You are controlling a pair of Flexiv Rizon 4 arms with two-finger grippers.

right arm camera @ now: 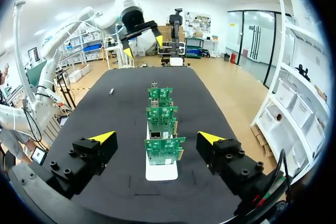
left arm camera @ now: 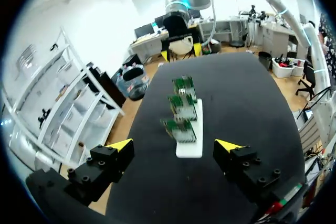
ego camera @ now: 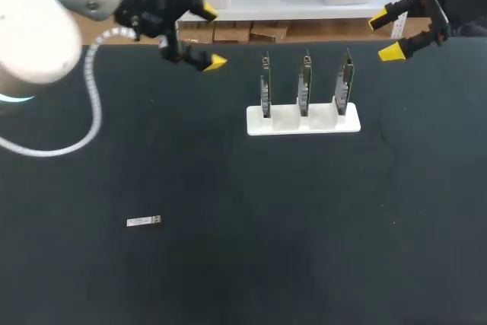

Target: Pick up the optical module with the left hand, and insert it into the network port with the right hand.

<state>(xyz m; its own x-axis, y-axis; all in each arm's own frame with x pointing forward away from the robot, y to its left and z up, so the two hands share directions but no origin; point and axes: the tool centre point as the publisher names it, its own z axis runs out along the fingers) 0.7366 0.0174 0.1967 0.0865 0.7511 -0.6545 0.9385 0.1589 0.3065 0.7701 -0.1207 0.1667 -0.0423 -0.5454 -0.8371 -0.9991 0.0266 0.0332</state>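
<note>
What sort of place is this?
Probably a robotics lab bench: the left gripper and right gripper hang over a black table with circuit boards in a white stand and a small optical module.

left tool [ego camera: 211, 36] raised, fingers spread, right tool [ego camera: 388, 34] raised, fingers spread, both empty

A small, flat, silvery rectangular optical module [ego camera: 144, 221] [right arm camera: 111, 92] lies flat on the black tabletop [ego camera: 251, 264], lengthwise across it, toward the robot's left and well apart from the boards. Three green circuit boards [ego camera: 304, 85] [left arm camera: 182, 107] [right arm camera: 161, 129] stand upright in a row, slotted into a white rectangular base [ego camera: 303, 121] near the far edge. The network port itself is too small to make out.
</note>
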